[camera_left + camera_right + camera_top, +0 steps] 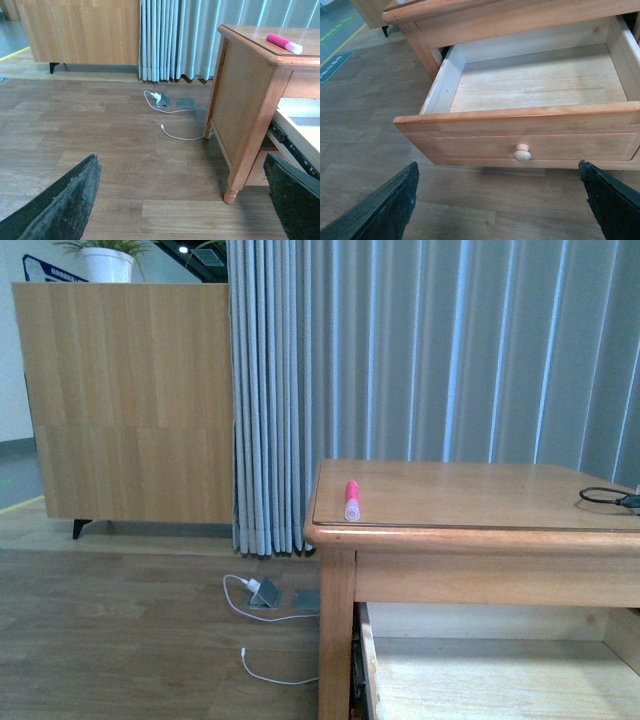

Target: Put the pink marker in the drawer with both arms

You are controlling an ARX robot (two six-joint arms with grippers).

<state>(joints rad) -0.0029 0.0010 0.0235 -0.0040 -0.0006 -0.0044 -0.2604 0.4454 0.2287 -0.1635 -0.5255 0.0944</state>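
A: The left fingers point(60, 205) and right fingers point(380, 210), what finish?
B: Matt black, coarse, scuffed-looking.
A: Between the right fingers?
B: The drawer point(530, 145): smooth, lightly varnished wood in front, a pale wooden knob point(522, 153), matt bare-looking boards inside.
A: Beyond the left fingers?
B: Wood-grain floor point(100, 140) with a soft sheen; the table point(245, 85) of varnished wood, glossy on top; the pink marker point(280, 41), shiny plastic with a cloudy cap; a pleated cloth curtain point(165, 40).

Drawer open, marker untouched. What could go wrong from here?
1. The pink marker lies near the table's front-left corner; a glancing touch might roll it onto the floor.
2. The drawer is only partly clear of the table, so a release too far back could land on the table instead.
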